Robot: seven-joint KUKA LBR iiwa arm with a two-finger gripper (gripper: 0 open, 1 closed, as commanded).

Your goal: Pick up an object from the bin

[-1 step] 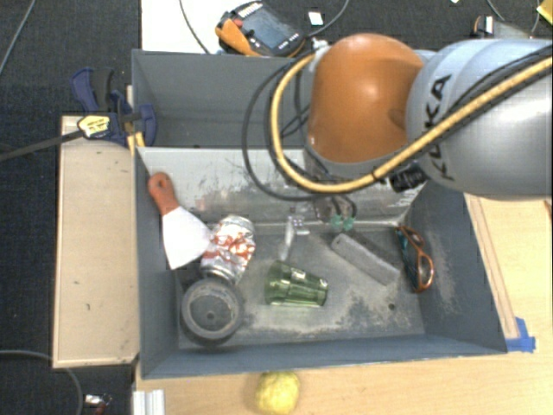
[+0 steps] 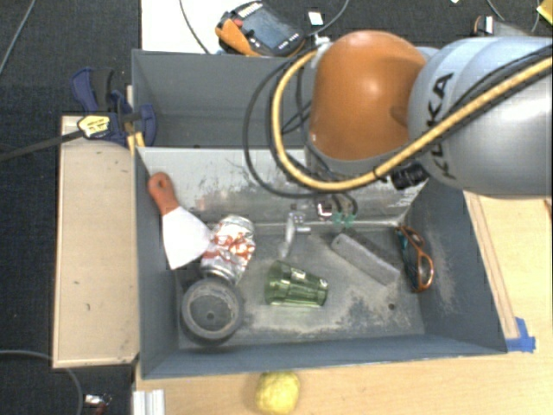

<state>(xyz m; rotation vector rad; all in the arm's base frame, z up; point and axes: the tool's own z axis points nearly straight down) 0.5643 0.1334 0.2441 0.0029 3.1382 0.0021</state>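
Note:
My gripper point(image 2: 318, 226) hangs low over the middle of the bin, under the orange wrist cover. Its fingers stand apart and open, with nothing between them. The left fingertip point(image 2: 290, 235) points down just above a green see-through cup point(image 2: 295, 285) lying on its side on the bin floor. A grey oblong block point(image 2: 365, 258) lies slantwise just right of and below the right finger. A crushed red-and-white can point(image 2: 229, 247) lies to the left of the cup.
A scraper point(image 2: 177, 227) with a brown handle and white blade rests against the left wall. A dark round lid point(image 2: 210, 309) sits in the front left corner. Brown-framed sunglasses point(image 2: 416, 256) lie by the right wall. The arm and cables cover the back of the bin.

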